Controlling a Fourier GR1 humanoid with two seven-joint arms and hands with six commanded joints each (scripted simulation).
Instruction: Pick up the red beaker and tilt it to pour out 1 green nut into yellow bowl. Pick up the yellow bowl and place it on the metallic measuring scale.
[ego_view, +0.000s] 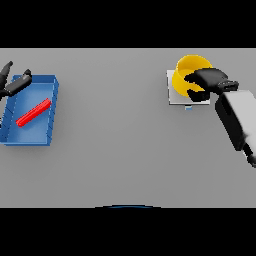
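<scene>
While on scale (176, 95), bowl (186, 75) hand-held (207, 80)

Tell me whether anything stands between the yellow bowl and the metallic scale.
Nothing visible does. The yellow bowl is already over the metallic scale, with the right hand curled round its rim. Whether it rests on the plate cannot be told.
</scene>
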